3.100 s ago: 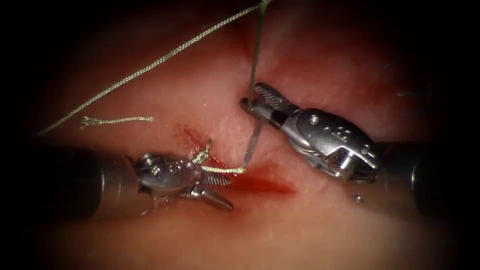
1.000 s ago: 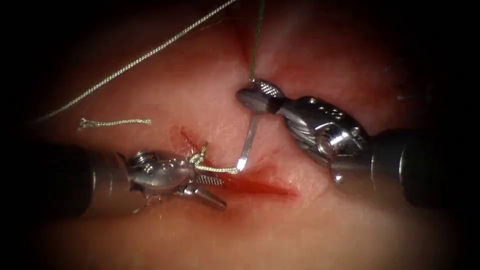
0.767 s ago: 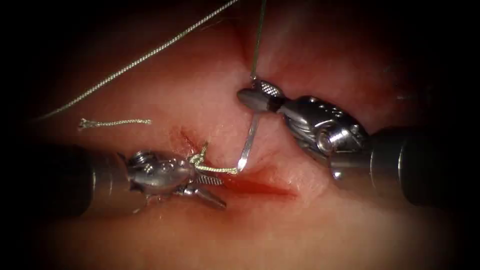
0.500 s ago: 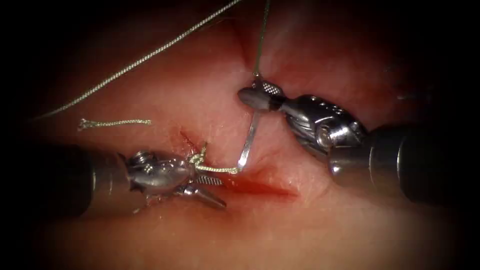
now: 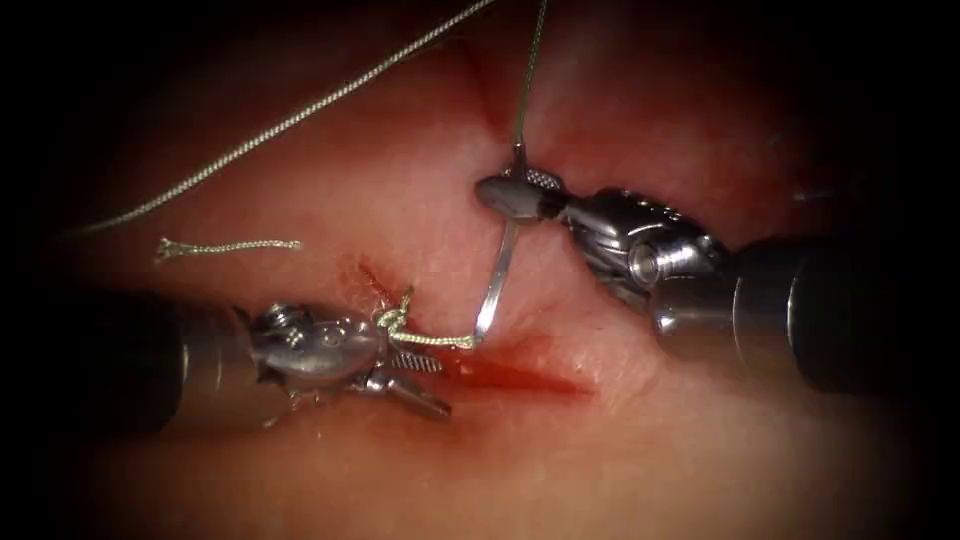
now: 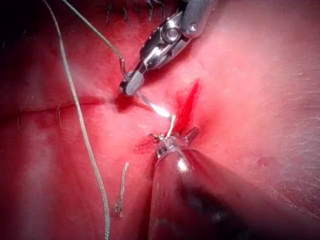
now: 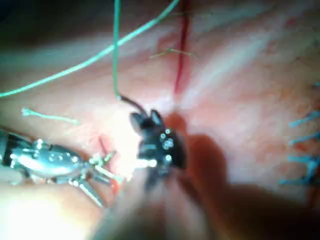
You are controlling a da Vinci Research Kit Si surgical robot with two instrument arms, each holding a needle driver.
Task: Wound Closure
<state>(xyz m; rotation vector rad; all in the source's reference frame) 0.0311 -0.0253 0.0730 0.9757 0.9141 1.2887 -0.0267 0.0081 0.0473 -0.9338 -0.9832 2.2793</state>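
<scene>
The right tool (image 5: 497, 194) comes in from the right and is shut on the curved needle (image 5: 497, 280) near its tail end. The needle hangs down on the right side of the cut (image 5: 520, 375); its tip rests at the tissue (image 5: 650, 440) by the cut's edge, and I cannot tell whether it is in. Thread (image 5: 527, 80) runs up from the tail. A knot (image 5: 392, 320) sits on the cut with a short tail reaching the needle tip. The left tool (image 5: 440, 387) lies just left of the knot, jaws open, holding nothing. In the left wrist view the right tool (image 6: 131, 84) holds the needle (image 6: 150, 103) above the left tool (image 6: 176, 137).
A long thread (image 5: 270, 130) crosses the tissue from far left to the top. A loose cut end of thread (image 5: 225, 245) lies left of the knot. Red fluid pools along the cut. Blue stitch ends (image 7: 305, 150) show in the right wrist view.
The right tool has rolled its wrist and closed its jaws tighter on the needle, swinging the tip slightly left toward the knot. The left tool has drifted a little left, jaws still open.
</scene>
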